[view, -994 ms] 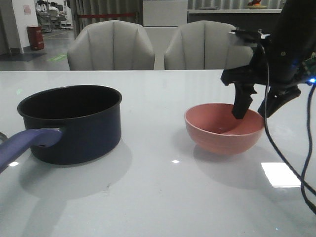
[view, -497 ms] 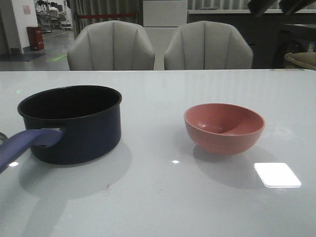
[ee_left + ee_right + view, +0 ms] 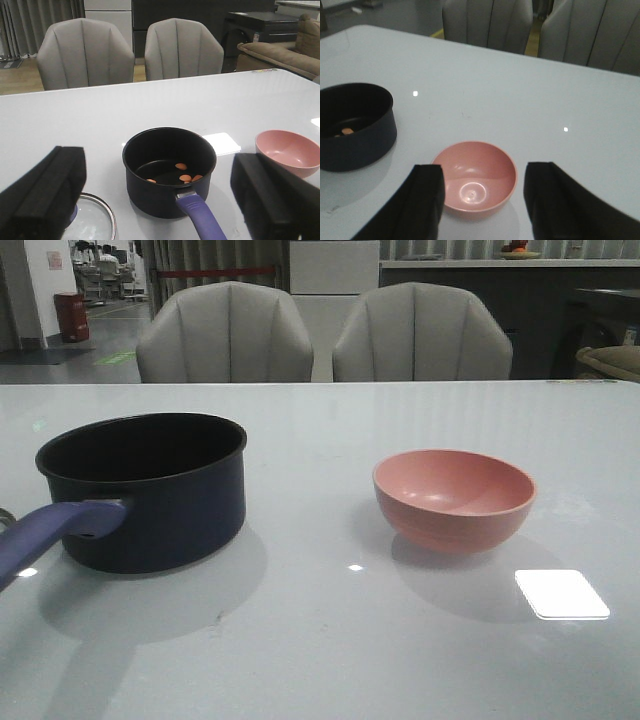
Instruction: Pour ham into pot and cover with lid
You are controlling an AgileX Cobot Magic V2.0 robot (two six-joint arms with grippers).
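Lid (image 3: 95, 220) half cut off beside pot (image 3: 170, 170); both tools (image 3: 160, 200) (image 3: 482, 197) spread, empty.

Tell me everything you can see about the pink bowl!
The pink bowl is round, smooth and a little shiny, perhaps plastic. It stands upright on the white table, open side up, and it is empty inside. It sits apart from the dark pot, toward the robot's right. Nothing touches it but the table.

The pot (image 3: 142, 490) sits on the table (image 3: 320, 640) to the left, bowl (image 3: 454, 499) well apart on the right. Ham (image 3: 181, 166) pieces lie inside the pot, lid (image 3: 92, 224) flat beside it, two chairs (image 3: 225, 332) behind the table.
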